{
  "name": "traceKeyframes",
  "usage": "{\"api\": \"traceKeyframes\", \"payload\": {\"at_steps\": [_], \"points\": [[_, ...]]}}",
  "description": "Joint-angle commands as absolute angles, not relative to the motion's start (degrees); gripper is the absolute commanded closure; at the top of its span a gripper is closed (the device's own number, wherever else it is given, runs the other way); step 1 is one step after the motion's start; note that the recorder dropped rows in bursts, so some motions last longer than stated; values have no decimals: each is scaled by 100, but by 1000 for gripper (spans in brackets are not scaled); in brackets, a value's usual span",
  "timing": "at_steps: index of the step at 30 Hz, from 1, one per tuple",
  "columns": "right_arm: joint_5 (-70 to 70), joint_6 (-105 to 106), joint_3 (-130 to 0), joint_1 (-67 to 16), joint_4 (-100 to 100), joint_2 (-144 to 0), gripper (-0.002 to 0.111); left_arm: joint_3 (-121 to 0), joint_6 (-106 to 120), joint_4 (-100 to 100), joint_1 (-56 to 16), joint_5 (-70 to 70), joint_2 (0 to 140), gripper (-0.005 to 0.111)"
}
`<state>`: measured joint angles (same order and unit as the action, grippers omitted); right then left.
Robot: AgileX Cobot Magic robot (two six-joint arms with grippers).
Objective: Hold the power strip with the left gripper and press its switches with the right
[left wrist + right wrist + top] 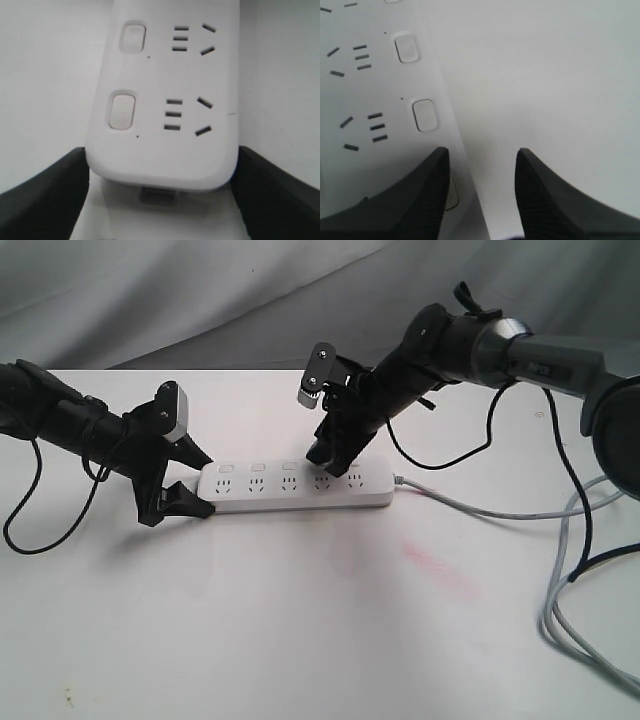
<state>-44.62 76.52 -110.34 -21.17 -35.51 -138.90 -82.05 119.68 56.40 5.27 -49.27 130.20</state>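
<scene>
The white power strip [295,487] lies flat on the table with its grey cord [470,508] running right. My left gripper [205,485] is shut on the strip's left end, one black finger against each long side; the left wrist view shows that end [165,150] between the fingers [45,195]. Two switches [121,111] show there. My right gripper [328,462] points down over the back edge near the fourth socket and is open. In the right wrist view one finger [420,200] covers part of a switch [452,192]; the other finger is over bare table.
The white table [300,620] carries a faint pink smear [435,570] right of centre. Grey and black cables [570,610] loop at the right edge. A grey cloth backdrop [200,290] hangs behind the table.
</scene>
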Motion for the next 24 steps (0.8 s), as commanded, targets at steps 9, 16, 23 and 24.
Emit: {"api": "traceKeyframes", "payload": {"at_steps": [9,16,23,24], "points": [[-4566,7665,-10981,-2065,-3363,-14036,68,-8226,12001,5678,536,-4926,13018,40],[-4591,7665,-10981,-1987,-3336,-14036,68,-8226,12001,5678,536,-4926,13018,40],[-4664,7665,-10981,-1930,-3253,-14036,68,-8226,12001,5678,536,-4926,13018,40],[-4664,7665,-10981,-1930,-3253,-14036,68,-8226,12001,5678,536,-4926,13018,40]]}}
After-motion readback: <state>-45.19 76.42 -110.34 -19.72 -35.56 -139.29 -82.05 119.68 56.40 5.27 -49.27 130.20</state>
